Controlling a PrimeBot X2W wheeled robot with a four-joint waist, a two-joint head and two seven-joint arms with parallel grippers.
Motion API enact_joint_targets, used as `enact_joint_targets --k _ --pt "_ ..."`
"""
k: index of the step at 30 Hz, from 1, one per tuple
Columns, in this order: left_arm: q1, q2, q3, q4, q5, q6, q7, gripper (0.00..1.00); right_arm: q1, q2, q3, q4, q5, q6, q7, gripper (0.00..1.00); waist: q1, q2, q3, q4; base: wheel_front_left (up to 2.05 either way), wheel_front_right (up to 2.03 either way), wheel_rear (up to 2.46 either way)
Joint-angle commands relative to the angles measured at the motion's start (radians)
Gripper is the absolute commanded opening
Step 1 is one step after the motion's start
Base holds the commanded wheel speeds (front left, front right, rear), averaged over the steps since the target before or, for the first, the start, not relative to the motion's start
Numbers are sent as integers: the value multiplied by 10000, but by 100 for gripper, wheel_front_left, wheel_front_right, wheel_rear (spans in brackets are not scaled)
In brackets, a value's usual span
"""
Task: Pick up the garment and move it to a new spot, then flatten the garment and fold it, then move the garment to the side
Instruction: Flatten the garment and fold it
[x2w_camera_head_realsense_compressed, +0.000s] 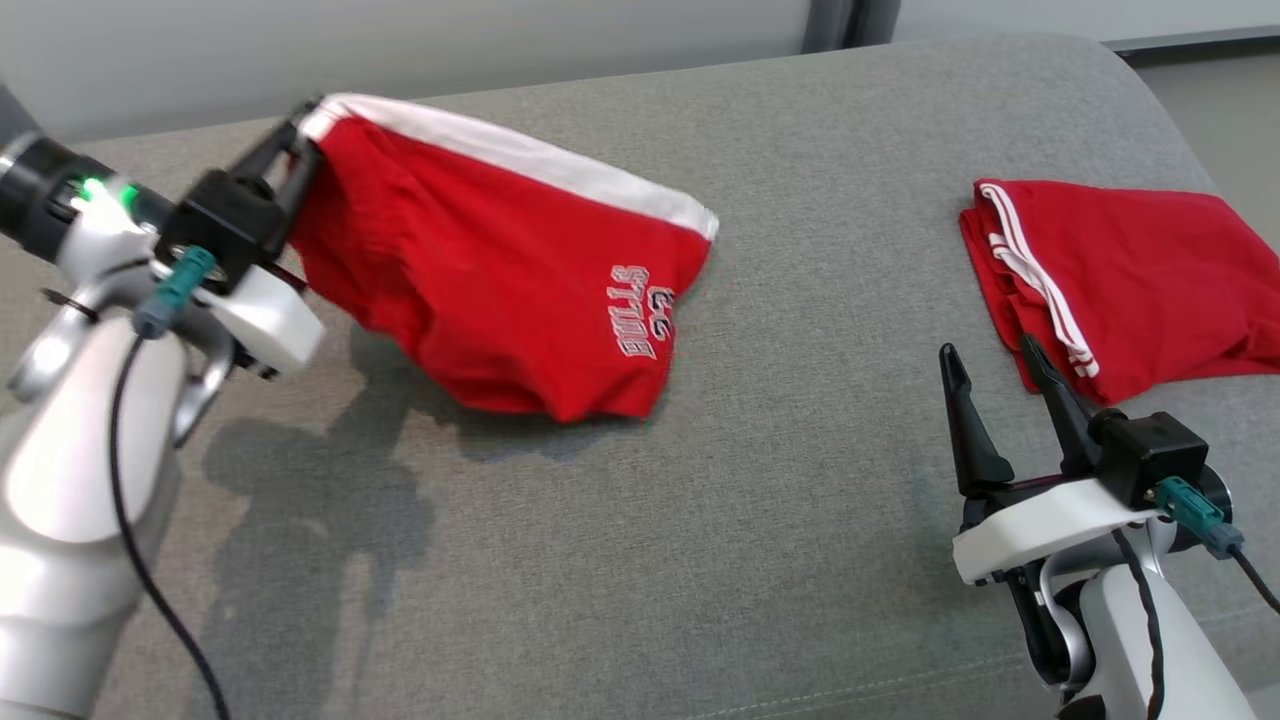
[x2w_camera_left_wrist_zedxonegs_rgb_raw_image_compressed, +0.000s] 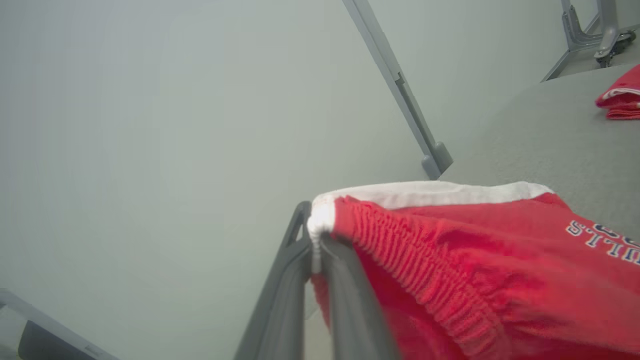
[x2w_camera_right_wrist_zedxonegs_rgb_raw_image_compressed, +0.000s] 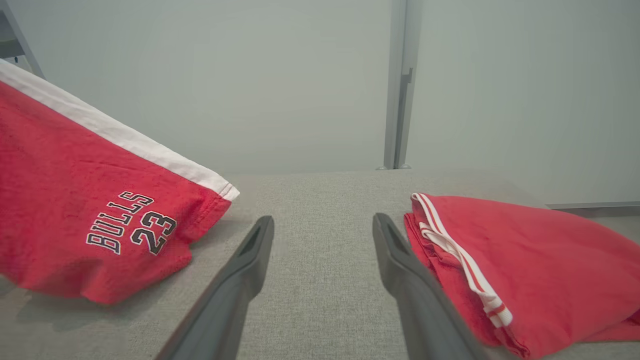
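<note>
Left claw (x2w_camera_head_realsense_compressed: 305, 120) is clenched tight on a corner of the red cotton shorts with the white side band and "BULLS 23" lettering (x2w_camera_head_realsense_compressed: 480, 270), and the left wrist view shows it well: both dark fingers (x2w_camera_left_wrist_zedxonegs_rgb_raw_image_compressed: 345, 280) pressed together, a pinch of white band and ribbed red waist caught between them. That corner is lifted clear of the grey fabric-covered table (x2w_camera_head_realsense_compressed: 800, 450), up at the far left, so the shorts hang in a slope from the claw. Their lower end with the lettering touches down on the cloth, a dark shadow beneath the raised part. Over on the right, the right claw (x2w_camera_head_realsense_compressed: 990, 352) is released, fingers spread wide and holding nothing, low over the near right of the table. Its right finger sits just beside the near edge of a second garment, a folded red cloth piece with thin white stripes (x2w_camera_head_realsense_compressed: 1130, 270), lying flat at the table's right side, well apart from the shorts. A pale wall with a grey metal post (x2w_camera_right_wrist_zedxonegs_rgb_raw_image_compressed: 400, 85) stands behind the table
</note>
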Motion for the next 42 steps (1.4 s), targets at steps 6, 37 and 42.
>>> enact_joint_targets --k 6,37,42 --pt "-1148 1643 78 -858 -287 -65 -47 0 -22 28 93 -200 147 -2 -134 100 0 0 -146 381 0 0 0" --pt "-1868 -2747 -3311 1739 -2385 210 46 100 -473 29 707 368 594 -2 -134 100 0 0 574 -761 0 0 0" --pt "-1793 -2947 -3392 1867 -2642 66 -33 100 -432 30 693 635 553 -2 -134 100 0 0 365 -415 0 0 0"
